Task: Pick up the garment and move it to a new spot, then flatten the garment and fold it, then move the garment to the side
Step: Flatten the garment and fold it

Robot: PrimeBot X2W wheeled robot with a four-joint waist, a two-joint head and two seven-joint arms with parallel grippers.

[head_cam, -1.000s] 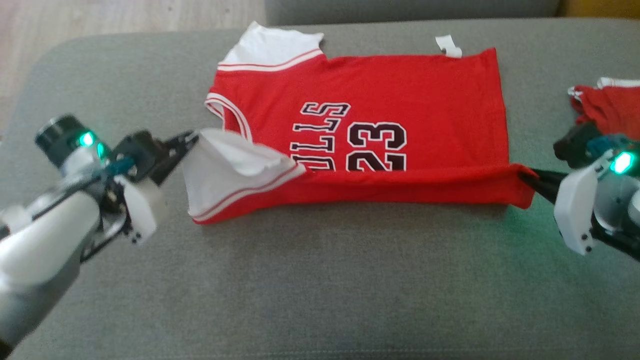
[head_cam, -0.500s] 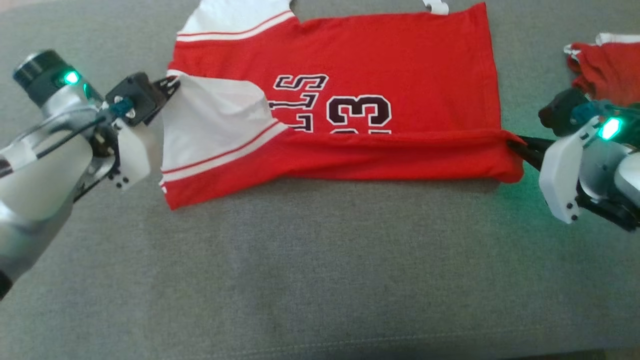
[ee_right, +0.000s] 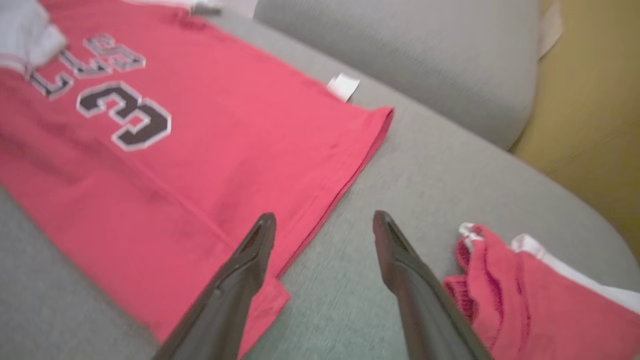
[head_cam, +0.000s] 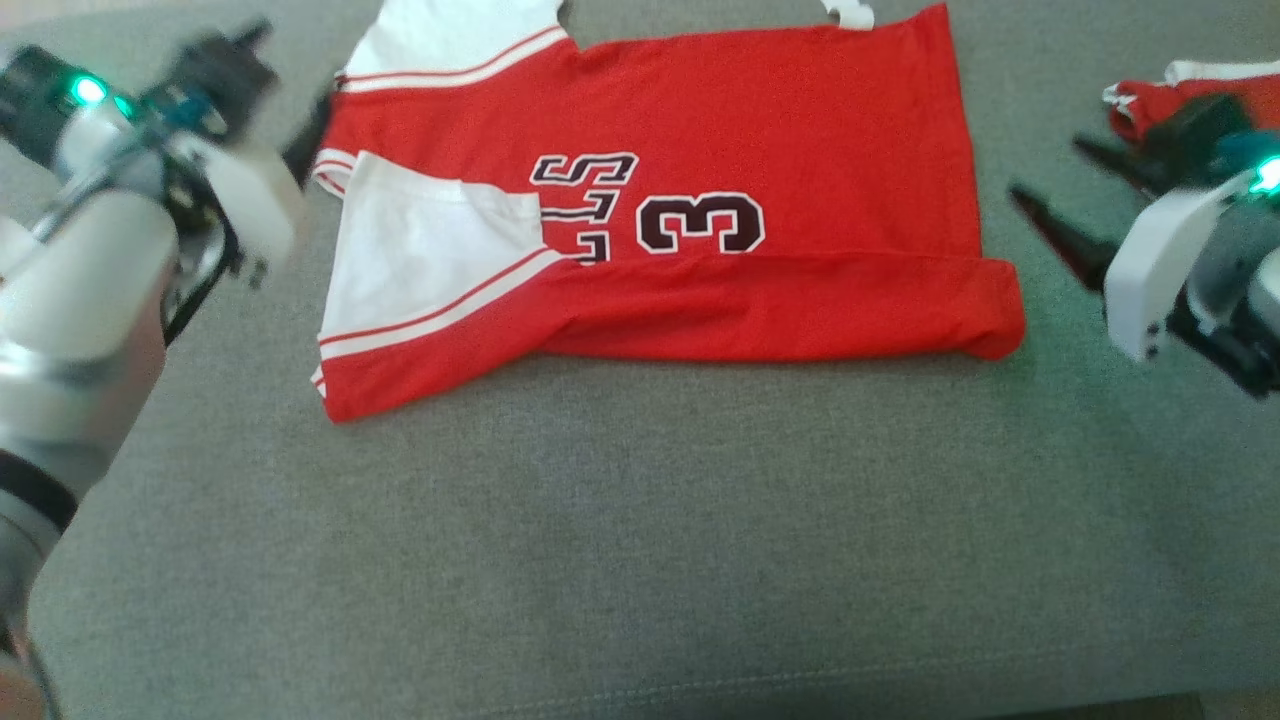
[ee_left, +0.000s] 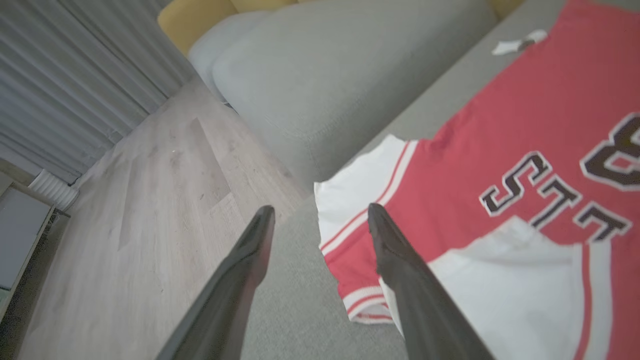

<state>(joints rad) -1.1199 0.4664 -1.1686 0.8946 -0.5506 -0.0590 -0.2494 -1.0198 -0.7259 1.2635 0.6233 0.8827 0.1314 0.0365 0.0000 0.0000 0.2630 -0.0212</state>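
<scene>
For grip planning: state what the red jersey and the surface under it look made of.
Red jersey: soft matte knit, perhaps cotton or polyester; it folds limply, hem rolled. Grey cushion: matte woven upholstery, with visible textile grain and a seam; probably padded.

From where I stand, the jersey (head_cam: 760,130) runs off the top edge of the head view, its far white sleeve clipped. Its own folded-over near edge and white sleeve cover part of the black lettering (head_cam: 585,205). A second red garment (head_cam: 1140,100) sits half behind the right gripper (head_cam: 1048,168), and the left gripper (head_cam: 285,95) is smeared by blur.
</scene>
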